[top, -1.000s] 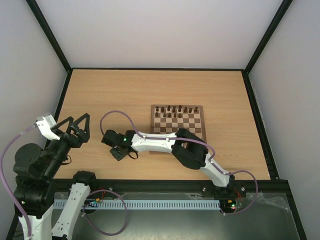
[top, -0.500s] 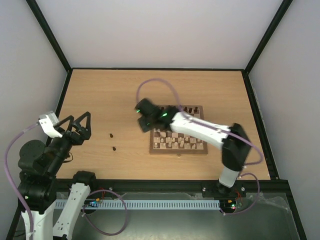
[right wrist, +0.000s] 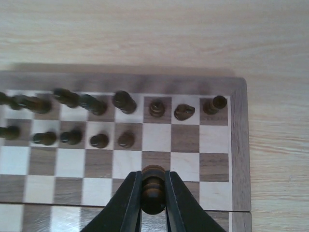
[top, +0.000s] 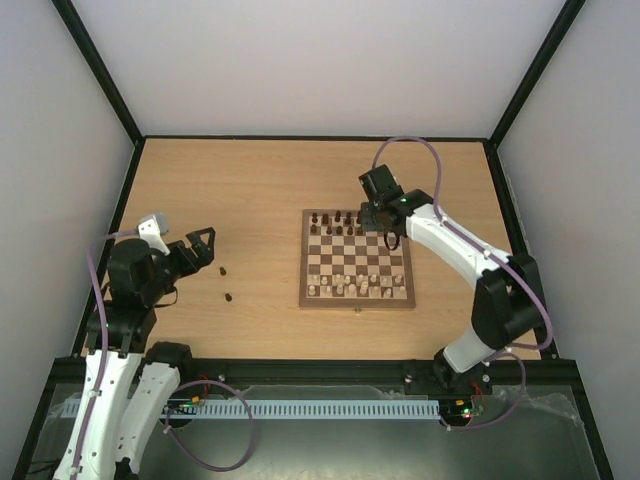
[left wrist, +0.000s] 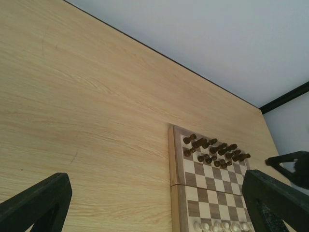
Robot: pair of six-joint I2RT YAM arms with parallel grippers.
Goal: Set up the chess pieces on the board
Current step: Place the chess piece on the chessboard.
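Board (top: 356,258): right of centre on the bench (top: 200,180).
Chess pieces (top: 340,222): board's upper two rows.
Loose pieces (top: 229,297): on bench, left of board.
Right pincer (right wrist: 153,178): above board's upper right, around held piece (right wrist: 153,191).

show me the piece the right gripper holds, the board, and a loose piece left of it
dark chess piece (right wrist: 153,189): right wrist view, its ringed body
board (top: 303,260): top view, left border
loose dark piece (top: 229,297): top view, whole piece

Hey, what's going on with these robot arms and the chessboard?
The right gripper is shut on a dark chess piece, holding it over the far right part of the board, near the dark rows already standing at the far edge. The left gripper is open over the table, beside two stray dark pieces off the board.
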